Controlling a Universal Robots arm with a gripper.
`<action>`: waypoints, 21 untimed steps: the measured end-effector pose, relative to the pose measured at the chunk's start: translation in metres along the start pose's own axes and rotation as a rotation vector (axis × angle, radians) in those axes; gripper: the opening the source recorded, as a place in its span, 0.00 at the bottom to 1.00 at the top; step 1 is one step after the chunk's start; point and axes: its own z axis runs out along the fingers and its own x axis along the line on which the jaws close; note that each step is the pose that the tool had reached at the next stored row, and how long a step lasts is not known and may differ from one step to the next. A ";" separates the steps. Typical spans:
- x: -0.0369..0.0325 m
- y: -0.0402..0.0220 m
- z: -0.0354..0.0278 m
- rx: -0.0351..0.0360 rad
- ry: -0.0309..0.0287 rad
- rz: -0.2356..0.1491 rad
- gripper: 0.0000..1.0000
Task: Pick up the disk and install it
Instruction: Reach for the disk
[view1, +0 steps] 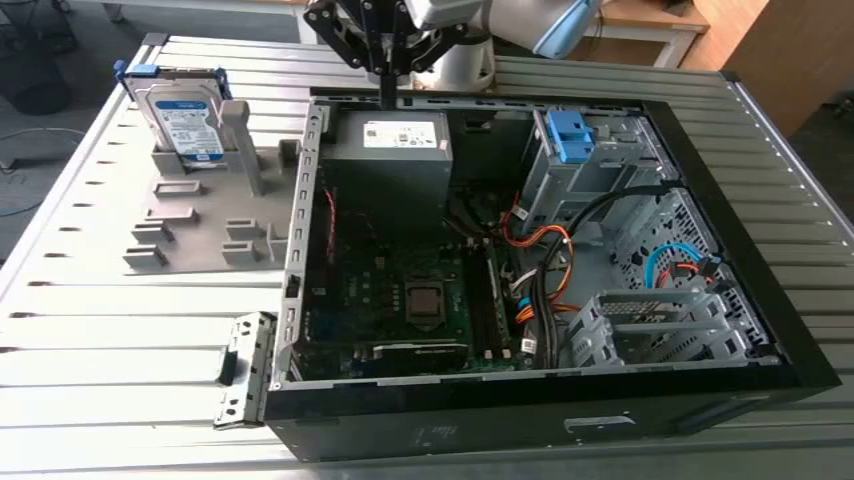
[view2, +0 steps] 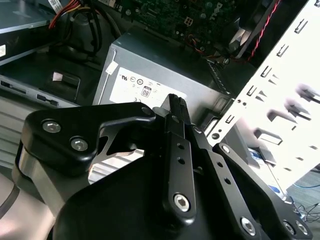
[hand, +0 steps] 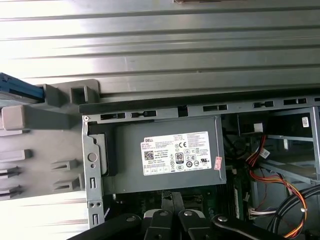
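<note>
The disk (view1: 184, 115), a silver drive with a white-and-blue label in a blue bracket, stands upright in a grey holder (view1: 200, 225) on the table, at the exterior view's left of the open computer case (view1: 534, 405). A blue edge of its bracket (hand: 17, 91) shows in the first wrist view. My gripper (view1: 390, 97) hangs over the case's far edge, just above the grey power-supply box (view1: 394, 150), to the exterior view's right of the disk and apart from it. Its fingers are shut together with nothing between them, as both wrist views show the gripper (view2: 176, 102) (hand: 172, 199).
The case lies open, with the motherboard (view1: 400, 290), orange and black cables (view1: 547, 250) and a metal drive cage (view1: 607, 160) carrying a blue latch piece (view1: 567, 135). The power-supply box (hand: 165, 150) lies right under the fingers. A ribbed metal table (view1: 120, 320) surrounds the case.
</note>
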 end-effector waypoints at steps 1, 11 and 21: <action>0.0007 0.0000 0.0000 0.0000 0.0000 0.000 0.11; 0.0066 -0.0005 -0.0002 -0.0001 0.0000 0.000 0.11; 0.0120 -0.0009 -0.0003 -0.0001 0.0000 0.000 0.11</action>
